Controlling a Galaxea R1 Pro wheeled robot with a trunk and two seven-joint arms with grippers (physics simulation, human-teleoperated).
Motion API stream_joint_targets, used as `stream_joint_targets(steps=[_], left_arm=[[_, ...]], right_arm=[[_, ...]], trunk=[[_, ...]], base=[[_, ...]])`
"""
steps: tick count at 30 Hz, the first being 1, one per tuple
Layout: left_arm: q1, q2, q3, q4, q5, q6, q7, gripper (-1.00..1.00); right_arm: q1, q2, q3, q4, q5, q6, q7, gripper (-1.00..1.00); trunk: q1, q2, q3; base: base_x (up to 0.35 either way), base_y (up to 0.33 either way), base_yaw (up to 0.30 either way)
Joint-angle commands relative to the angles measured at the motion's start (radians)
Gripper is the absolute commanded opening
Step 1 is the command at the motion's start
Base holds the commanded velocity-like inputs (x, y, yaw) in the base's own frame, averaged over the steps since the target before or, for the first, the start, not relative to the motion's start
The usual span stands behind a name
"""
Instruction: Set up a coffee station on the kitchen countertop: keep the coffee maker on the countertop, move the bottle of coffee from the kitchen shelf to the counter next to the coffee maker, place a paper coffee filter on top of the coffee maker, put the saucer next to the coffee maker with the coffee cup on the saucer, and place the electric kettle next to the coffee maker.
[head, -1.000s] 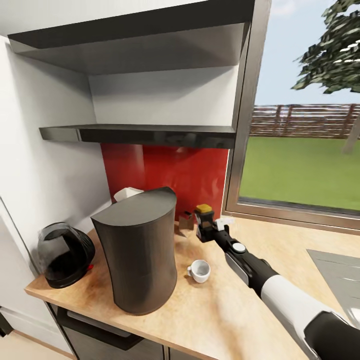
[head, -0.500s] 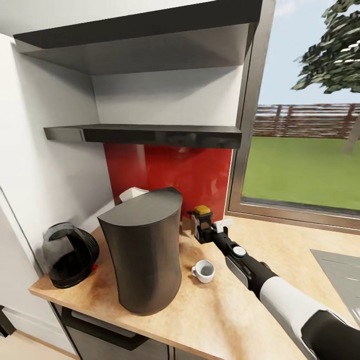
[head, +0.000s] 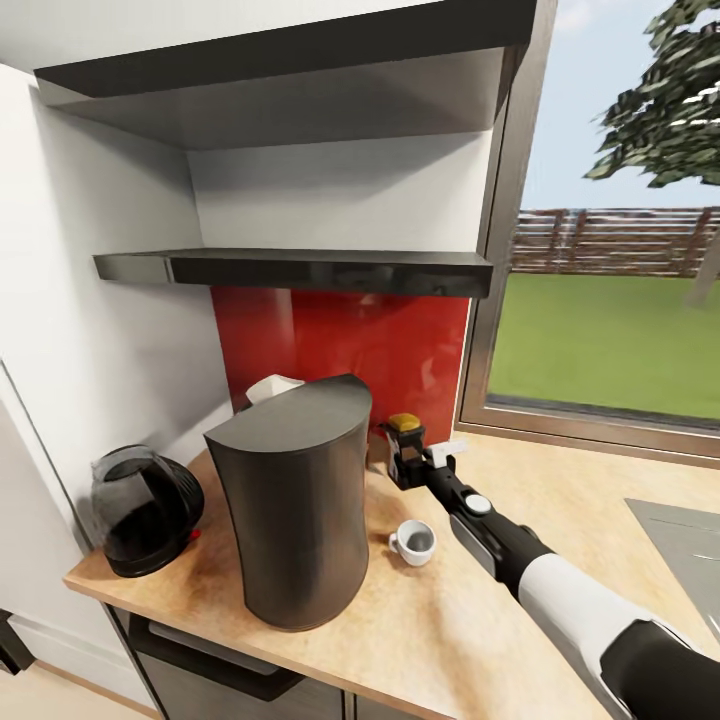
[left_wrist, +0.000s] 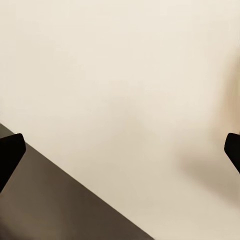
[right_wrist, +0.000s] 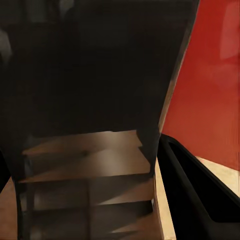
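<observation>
Head view: right gripper (head: 404, 462) fingers clamp bottle of coffee (head: 404, 440) between them | coffee maker (head: 292, 510) just beside, coffee cup (head: 413, 541) near | left gripper (left_wrist: 120, 150) fingers spread apart

Coffee maker (head: 293, 515) hides most of the white paper filter (head: 272, 386) behind it. Right gripper (head: 403, 462) covers the bottle of coffee (head: 404, 424) below its yellow cap; grip unclear. Sink (head: 685, 540) cut off.

Coffee maker (head: 293, 510) leaves counter's (head: 560, 490) right clear.
</observation>
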Motion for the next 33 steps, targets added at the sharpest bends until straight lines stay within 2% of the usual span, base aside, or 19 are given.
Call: stream_joint_targets(steps=[1,6,18,25,33], left_arm=[[-0.001,0.000,0.008,0.003,-0.010,-0.006,0.004,1.00],[-0.001,0.000,0.007,0.003,-0.010,-0.007,0.004,1.00],[-0.001,-0.001,0.005,0.006,-0.010,-0.007,0.002,1.00],[-0.001,-0.001,0.005,0.006,-0.010,-0.007,0.002,1.00],[-0.001,0.000,0.005,0.006,-0.010,-0.007,0.002,1.00]], right_arm=[[-0.001,-0.001,0.007,0.011,-0.012,-0.005,0.003,-1.00],[-0.001,0.002,0.007,0.068,-0.013,-0.005,0.003,-1.00],[0.000,0.044,0.007,0.110,-0.012,-0.005,0.003,-1.00],[-0.001,0.065,0.007,0.140,-0.013,-0.005,0.003,-1.00],[0.000,0.068,0.007,0.146,-0.013,-0.005,0.003,-1.00]], trunk=[[0.000,-0.001,0.000],[0.000,-0.001,0.000],[0.000,-0.001,0.000],[0.000,-0.001,0.000],[0.000,-0.001,0.000]], base=[[0.000,0.000,0.000],[0.000,0.000,0.000],[0.000,0.000,0.000],[0.000,0.099,0.000],[0.000,0.012,0.000]])
